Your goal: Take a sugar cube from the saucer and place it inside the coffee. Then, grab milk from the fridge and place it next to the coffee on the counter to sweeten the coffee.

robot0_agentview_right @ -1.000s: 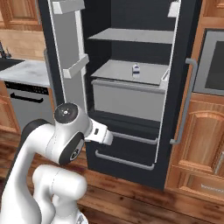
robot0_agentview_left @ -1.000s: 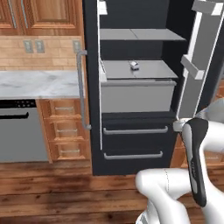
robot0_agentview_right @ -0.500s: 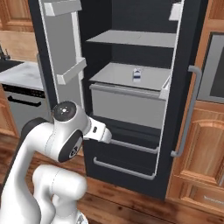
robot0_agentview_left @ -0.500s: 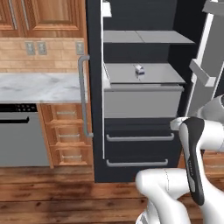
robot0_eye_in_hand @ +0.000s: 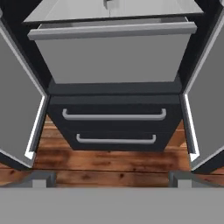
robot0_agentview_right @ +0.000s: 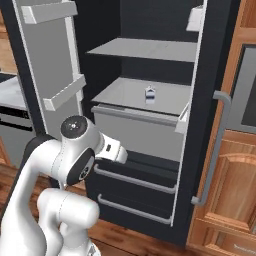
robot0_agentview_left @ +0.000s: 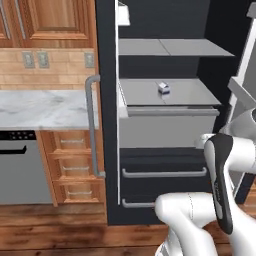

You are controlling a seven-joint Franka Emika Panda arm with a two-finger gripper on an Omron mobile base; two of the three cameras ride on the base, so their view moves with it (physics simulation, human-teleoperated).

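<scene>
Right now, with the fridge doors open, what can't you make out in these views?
- The milk on the fridge shelf: too small in both base views to read its face; in the hand view the top edge cuts it off.
- Hand: its finger tips are cut by the bottom edge, set wide apart, nothing between them.
- The counter: cut off by the left edge of the left base view, so whatever sits further along is unseen.

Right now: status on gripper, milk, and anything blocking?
Gripper open, empty, low before the fridge drawers. Milk upright on the middle shelf, untouched. Doors open; nothing in front of it.
</scene>
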